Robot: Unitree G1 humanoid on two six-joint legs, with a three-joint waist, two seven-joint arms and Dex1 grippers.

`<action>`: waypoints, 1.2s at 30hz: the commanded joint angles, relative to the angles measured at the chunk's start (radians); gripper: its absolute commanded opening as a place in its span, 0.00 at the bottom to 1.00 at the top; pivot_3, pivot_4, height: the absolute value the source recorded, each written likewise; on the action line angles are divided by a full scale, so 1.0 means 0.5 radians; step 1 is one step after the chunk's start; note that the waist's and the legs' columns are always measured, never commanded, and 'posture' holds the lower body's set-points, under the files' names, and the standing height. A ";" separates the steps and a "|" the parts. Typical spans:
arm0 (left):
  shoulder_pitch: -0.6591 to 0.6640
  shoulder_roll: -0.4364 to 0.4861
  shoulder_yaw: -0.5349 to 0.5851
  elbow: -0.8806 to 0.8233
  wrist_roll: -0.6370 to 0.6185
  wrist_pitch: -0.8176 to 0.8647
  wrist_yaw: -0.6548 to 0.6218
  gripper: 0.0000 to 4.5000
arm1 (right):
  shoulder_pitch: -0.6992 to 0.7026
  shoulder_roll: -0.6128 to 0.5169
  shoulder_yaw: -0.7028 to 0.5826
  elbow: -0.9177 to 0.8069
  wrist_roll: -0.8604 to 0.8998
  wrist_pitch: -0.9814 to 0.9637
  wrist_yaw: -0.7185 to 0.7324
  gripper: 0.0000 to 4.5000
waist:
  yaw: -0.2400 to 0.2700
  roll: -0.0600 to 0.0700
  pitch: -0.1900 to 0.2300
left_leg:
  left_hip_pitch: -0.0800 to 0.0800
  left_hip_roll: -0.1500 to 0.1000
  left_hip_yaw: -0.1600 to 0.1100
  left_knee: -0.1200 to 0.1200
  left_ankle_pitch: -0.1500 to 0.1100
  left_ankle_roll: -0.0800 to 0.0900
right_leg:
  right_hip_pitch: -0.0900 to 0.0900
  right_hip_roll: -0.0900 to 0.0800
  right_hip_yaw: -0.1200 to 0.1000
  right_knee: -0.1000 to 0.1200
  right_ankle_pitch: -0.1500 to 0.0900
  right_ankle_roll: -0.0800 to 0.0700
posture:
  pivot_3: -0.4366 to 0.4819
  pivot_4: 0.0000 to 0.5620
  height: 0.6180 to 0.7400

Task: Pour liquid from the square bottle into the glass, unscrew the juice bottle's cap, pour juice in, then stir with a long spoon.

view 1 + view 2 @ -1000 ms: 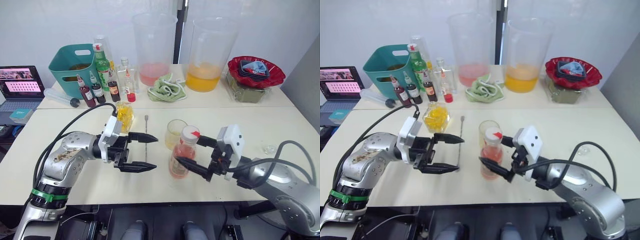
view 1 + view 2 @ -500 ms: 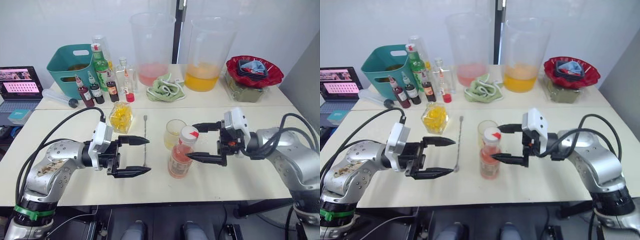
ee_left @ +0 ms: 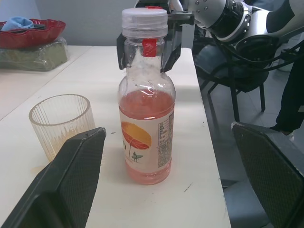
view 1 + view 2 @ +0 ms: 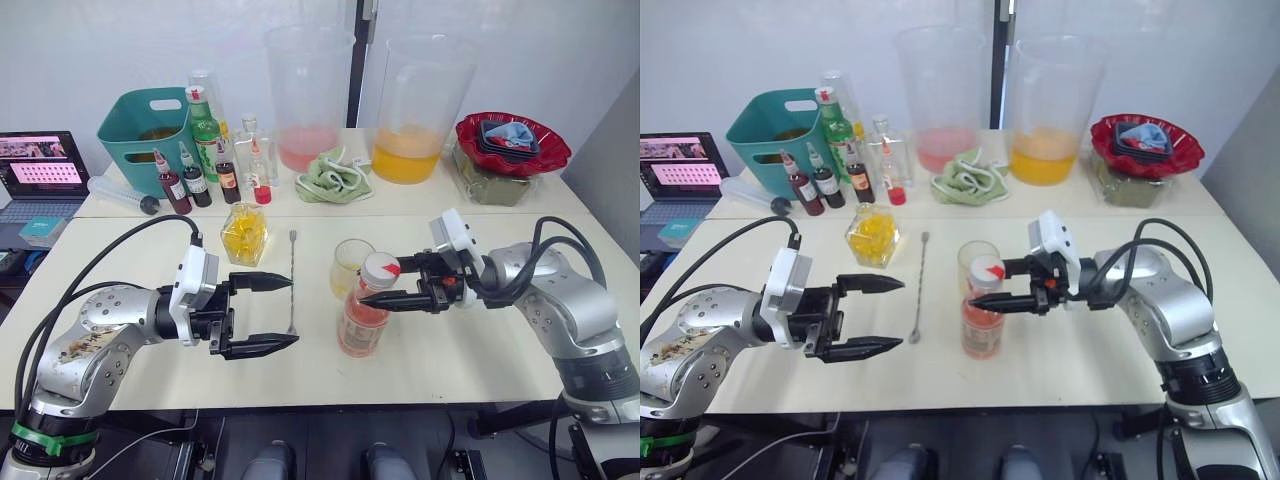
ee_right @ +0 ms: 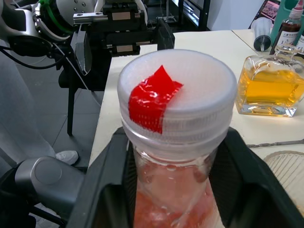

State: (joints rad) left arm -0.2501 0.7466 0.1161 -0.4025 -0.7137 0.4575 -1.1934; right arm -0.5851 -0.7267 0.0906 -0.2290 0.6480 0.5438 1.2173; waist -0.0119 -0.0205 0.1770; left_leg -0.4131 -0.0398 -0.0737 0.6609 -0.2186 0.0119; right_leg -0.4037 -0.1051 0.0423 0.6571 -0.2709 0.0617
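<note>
**Right gripper bracketed the juice bottle's neck, cap not yet off**

The juice bottle [image 4: 363,312] stood upright on the surface [image 4: 480,350], just in front of the glass [image 4: 350,266], with its white cap [image 5: 176,97] and red tape tab in place. The right gripper [image 4: 392,287] reached in level from the robot's right, one finger on each side of the neck just under the cap. In the right wrist view there was a slight gap at the neck on both sides, so it looked parted, not clamped. That placement suited steadying the bottle below the cap, leaving the top free to be turned.

The left gripper [image 4: 268,314] hovered above the surface on the bottle's other side, its fingers spread wide and holding nothing, pointed at the bottle. It seemed placed to come in for the cap.

The square bottle [image 4: 244,233], still holding amber liquid, sat back beside the long spoon [image 4: 292,285], which lay flat between the left gripper and the glass. Both were parked within reach but out of the arms' path. The glass held a little pale liquid, so the first pour looked done and the unscrewing was the step in hand.
</note>
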 commanded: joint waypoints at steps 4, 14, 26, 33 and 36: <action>-0.118 -0.027 -0.049 0.068 -0.010 -0.051 -0.071 1.00 | 0.024 0.035 -0.165 -0.270 0.076 0.131 -0.296 0.33 | 0.001 0.000 0.000 | -0.001 0.000 0.000 0.000 0.000 0.000 | -0.001 0.000 0.000 0.000 0.000 0.000 | 0.48 0.27 1.00; -0.264 -0.081 -0.164 0.242 0.032 -0.112 -0.191 1.00 | 0.308 0.150 -0.290 -0.738 0.205 0.384 -0.818 0.33 | -0.001 0.000 0.000 | -0.003 0.000 0.000 0.000 0.000 0.000 | -0.002 0.000 0.000 0.001 0.000 0.000 | 0.48 0.27 1.00; -0.333 -0.108 -0.212 0.296 0.070 -0.111 -0.213 1.00 | 0.482 0.103 -0.255 -0.812 0.186 0.332 -0.847 0.71 | -0.001 0.000 0.000 | -0.002 -0.001 0.000 0.000 0.000 0.000 | 0.000 0.000 0.000 0.001 0.000 0.000 | 0.48 0.27 1.00; -0.384 -0.134 -0.204 0.279 0.036 -0.032 -0.164 1.00 | 0.504 -0.050 -0.386 -0.834 0.289 0.333 -0.707 1.00 | -0.001 0.000 0.000 | -0.002 -0.001 0.000 0.000 0.000 0.000 | 0.000 0.001 0.000 0.000 0.000 0.000 | 0.48 0.27 1.00; -0.451 -0.121 -0.245 0.325 0.054 0.155 -0.057 1.00 | 0.612 -0.177 -0.517 -0.849 0.352 0.375 -0.647 1.00 | 0.010 -0.001 0.000 | -0.002 -0.001 -0.001 0.000 0.000 0.000 | 0.000 0.000 -0.001 0.000 0.000 0.000 | 0.48 0.27 1.00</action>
State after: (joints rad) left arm -0.4467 0.6750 -0.0072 -0.2328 -0.6758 0.4980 -1.2492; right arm -0.2938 -0.7913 -0.1127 -0.6230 0.7984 0.7281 0.8740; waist -0.0070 -0.0208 0.1771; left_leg -0.4140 -0.0402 -0.0742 0.6610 -0.2185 0.0119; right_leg -0.4031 -0.1049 0.0416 0.6570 -0.2709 0.0618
